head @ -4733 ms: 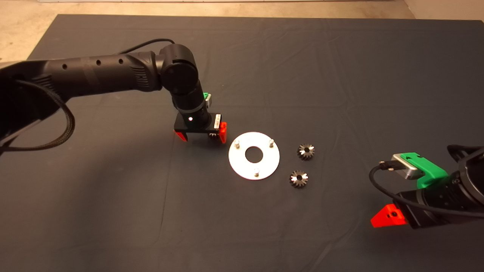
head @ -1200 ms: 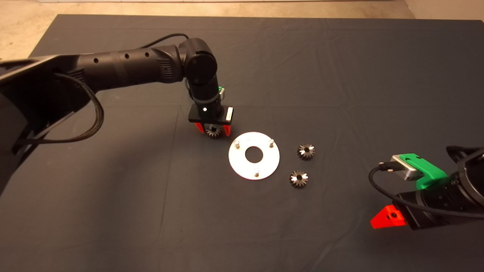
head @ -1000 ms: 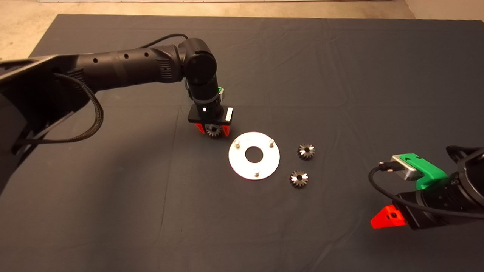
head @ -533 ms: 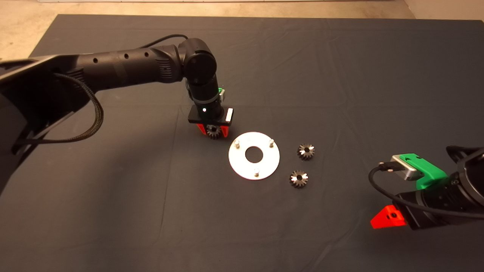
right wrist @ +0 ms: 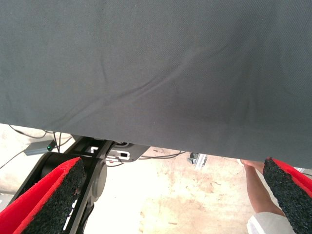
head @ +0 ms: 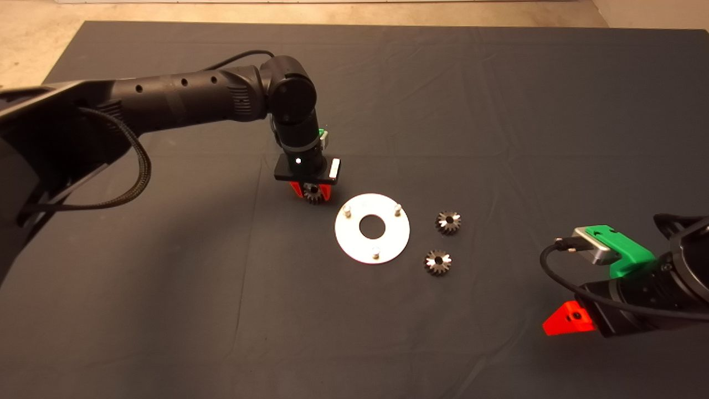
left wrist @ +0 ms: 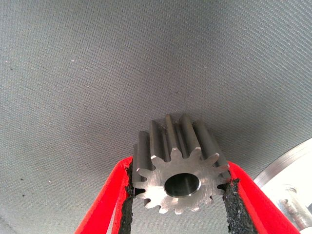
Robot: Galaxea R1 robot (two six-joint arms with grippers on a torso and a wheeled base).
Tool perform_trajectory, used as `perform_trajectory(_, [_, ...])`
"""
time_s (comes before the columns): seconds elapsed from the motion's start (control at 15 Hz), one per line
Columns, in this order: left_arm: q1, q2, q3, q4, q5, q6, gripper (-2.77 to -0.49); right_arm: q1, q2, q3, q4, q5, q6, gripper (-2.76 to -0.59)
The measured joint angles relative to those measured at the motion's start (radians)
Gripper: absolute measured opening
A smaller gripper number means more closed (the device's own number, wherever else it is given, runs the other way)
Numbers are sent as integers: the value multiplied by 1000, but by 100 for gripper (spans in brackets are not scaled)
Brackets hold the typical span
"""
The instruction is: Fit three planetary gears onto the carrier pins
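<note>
Holding the first gear beside the disc, pin not yet engaged

I am pinching one small dark-silver toothed metal gear (left wrist: 181,163) between the black pads (left wrist: 127,204) of my left gripper (head: 311,192), which is hanging just off the 10 o'clock edge of the flat round silver disc (head: 388,244) on the dark mat (head: 498,111). I am gripping only tooth tips, so the gear could be rolling or tilting in my pads as I carry it. If its bore is meeting the nearest short silver peg (head: 347,211) off-centre, I am risking jamming it, dropping it, or shoving the loose disc along the cloth. The other two gears (head: 448,222) are lying at the disc's 3 and 4 o'clock. My right gripper (right wrist: 165,204) is parked at the mat's 4 o'clock edge, fingers spread and empty.
</note>
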Motion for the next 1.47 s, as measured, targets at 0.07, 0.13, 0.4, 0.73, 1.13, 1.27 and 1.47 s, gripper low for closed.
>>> perform_trajectory(0.07, [0,-1,-2,-1,-1,0,-218,0,0,0,0,0,0,-62])
perform_trajectory(0.13, [0,-2,-5,-3,-2,0,-221,0,0,0,0,0,0,-62])
perform_trajectory(0.4, [-1,-1,-20,-10,-2,0,-226,0,0,0,0,0,0,-62])
perform_trajectory(0.73, [-2,1,-26,-15,-1,0,-230,0,0,0,0,0,0,-62])
perform_trajectory(1.13, [-2,-1,-26,-17,-1,0,-237,0,0,0,0,0,0,-62])
perform_trajectory(1.27, [-2,-2,-27,-18,-1,-1,-237,0,0,0,0,0,0,-62])
perform_trajectory(1.47, [-2,-2,-33,-21,3,-1,-237,0,0,0,0,0,0,-62])
